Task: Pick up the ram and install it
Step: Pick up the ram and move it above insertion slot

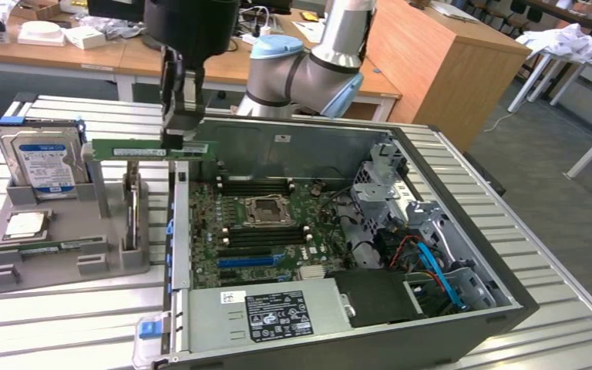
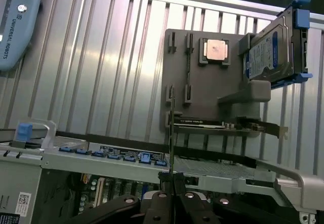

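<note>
My gripper [image 1: 179,137] is pinched almost shut on the ram [image 1: 132,151], gripping the stick partway along its upper edge. The green stick hangs level in the air above the computer case's [image 1: 461,231] open side wall, on the side that faces the grey parts holder [image 1: 59,266]. One end reaches out over the holder and the other over the case's interior. In the wrist view I see the ram [image 2: 171,133] edge-on, a thin line running out from between my fingertips [image 2: 164,183].

Inside the case the motherboard [image 1: 265,231] lies flat, with the processor socket [image 1: 265,208] near its middle and dark memory slots on either side of the socket. The holder stands on the slatted metal table [image 1: 59,324] just beside the case. It carries a hard drive [image 1: 44,166] standing upright at the end farthest from the case's power supply [image 1: 265,312], and a square processor chip [image 1: 25,225] lying flat.
</note>
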Controlling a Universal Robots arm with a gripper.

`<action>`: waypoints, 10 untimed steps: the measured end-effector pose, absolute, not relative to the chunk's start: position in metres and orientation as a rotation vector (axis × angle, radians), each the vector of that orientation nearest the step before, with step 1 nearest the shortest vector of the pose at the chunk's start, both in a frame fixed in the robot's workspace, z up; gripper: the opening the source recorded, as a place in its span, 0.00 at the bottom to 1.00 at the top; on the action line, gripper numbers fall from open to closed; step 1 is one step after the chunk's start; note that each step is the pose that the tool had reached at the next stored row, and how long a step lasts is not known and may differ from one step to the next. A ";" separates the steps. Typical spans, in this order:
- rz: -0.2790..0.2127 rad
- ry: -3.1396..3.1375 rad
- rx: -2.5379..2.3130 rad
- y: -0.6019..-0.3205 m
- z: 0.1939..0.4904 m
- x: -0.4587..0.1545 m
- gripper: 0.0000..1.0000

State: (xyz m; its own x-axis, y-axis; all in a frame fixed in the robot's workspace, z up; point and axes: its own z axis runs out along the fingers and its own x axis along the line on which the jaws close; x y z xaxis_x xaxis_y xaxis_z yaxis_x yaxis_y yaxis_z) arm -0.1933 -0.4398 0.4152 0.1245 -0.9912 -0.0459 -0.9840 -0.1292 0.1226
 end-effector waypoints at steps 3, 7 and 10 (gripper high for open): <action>-0.179 -2.031 2.308 -0.440 0.415 -0.187 0.12; -0.180 -2.030 2.308 -0.440 0.415 -0.179 0.12; -0.181 -2.030 2.307 -0.440 0.415 -0.173 0.12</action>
